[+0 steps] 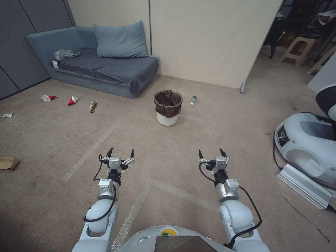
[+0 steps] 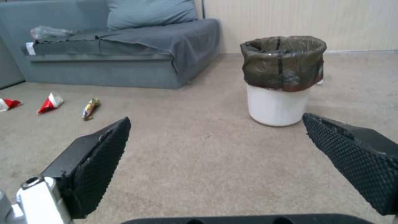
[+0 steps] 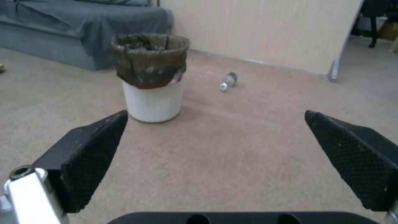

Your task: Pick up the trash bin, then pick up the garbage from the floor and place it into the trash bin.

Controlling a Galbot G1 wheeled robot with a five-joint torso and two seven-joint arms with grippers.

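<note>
Beige carpet (image 1: 196,147) — trash bin (image 1: 168,107), bottle (image 1: 193,100), cups (image 1: 72,100) on it.

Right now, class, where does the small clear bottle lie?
In the head view the bottle lies on the carpet just right of the trash bin, near the foot of the beige wall, ahead of both arms.

trash bin (image 1: 168,107): white, brown-bag-lined, upright on carpet | clear bottle (image 1: 193,100): on its side, just beside bin | cups, wrapper (image 1: 92,106): well apart from bin

trash bin (image 1: 168,107) upright on carpet, bottle (image 1: 193,100) beside, both grippers spread
</note>
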